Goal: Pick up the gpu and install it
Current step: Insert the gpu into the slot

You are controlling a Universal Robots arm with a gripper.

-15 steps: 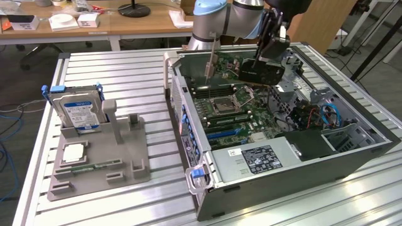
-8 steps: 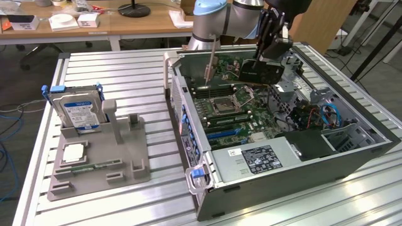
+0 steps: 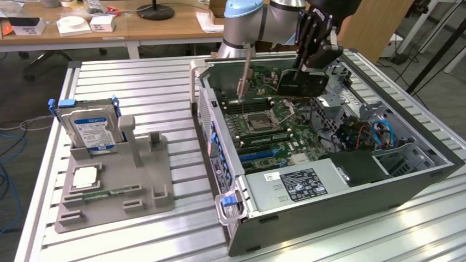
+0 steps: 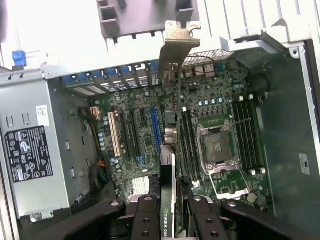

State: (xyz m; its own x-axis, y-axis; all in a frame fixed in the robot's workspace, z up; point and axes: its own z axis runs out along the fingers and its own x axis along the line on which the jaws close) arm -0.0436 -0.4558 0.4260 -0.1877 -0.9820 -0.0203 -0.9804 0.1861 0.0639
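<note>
Slatted table (image 3: 145,87) under everything. Open computer case (image 3: 342,202) lying on its side at 3 o'clock of the exterior view, motherboard (image 3: 269,131) facing up inside. Grey fixture (image 3: 145,180) at 9 o'clock of the case, well apart, hard drive (image 3: 91,131) standing at its 11 o'clock corner. Arm's gripper (image 3: 306,71) over the 12 o'clock end of the case, jaws drawn partway in and pinched on the gpu (image 3: 302,86), fingers (image 4: 145,220) on either face of the card. Card held on edge above the motherboard, silver bracket (image 4: 177,45) at 9 o'clock of the gripper in the exterior view, toward the slotted rear wall (image 3: 209,117). Not seated; lower edge hanging between the expansion slots (image 4: 132,135) and the memory sockets (image 4: 187,145). Judged step: pick-up done, install in hand. Judged need for seating: card edge squared over one slot, bracket lined with a rear opening, straight push down, no tilt.
</note>
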